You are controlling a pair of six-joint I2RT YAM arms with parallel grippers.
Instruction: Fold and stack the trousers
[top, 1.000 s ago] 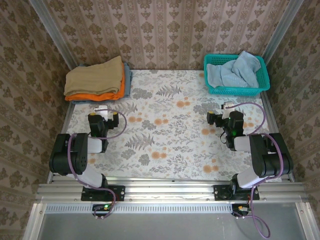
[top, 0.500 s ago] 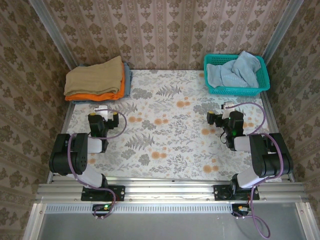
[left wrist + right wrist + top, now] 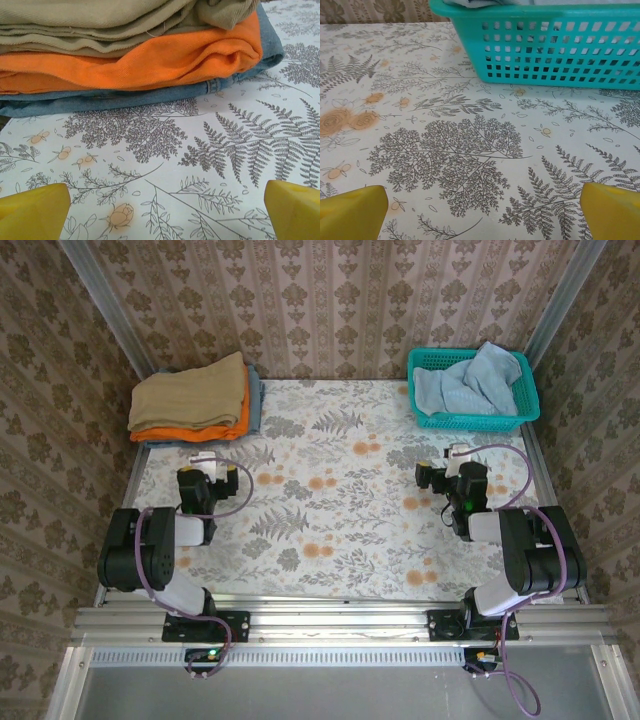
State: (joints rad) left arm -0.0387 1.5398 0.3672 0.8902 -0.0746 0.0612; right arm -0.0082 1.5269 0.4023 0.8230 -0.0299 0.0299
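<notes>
The pale sky-blue trousers (image 3: 472,378) lie crumpled in the teal basket (image 3: 468,421) at the back right, spilling over its far corner. My right gripper (image 3: 456,454) hovers low over the table just in front of the basket, open, with bare cloth between its yellow fingertips (image 3: 355,210); the basket wall (image 3: 560,55) faces it. On the left, my left gripper (image 3: 205,460) is open too, empty, its yellow fingertips (image 3: 32,210) wide apart, pointing at the stack of folded garments (image 3: 192,400).
The stack holds a tan garment (image 3: 100,20) on an orange one (image 3: 140,60) on a blue denim one (image 3: 125,97). A floral tablecloth (image 3: 330,500) covers the table. Patterned walls close in the back and sides.
</notes>
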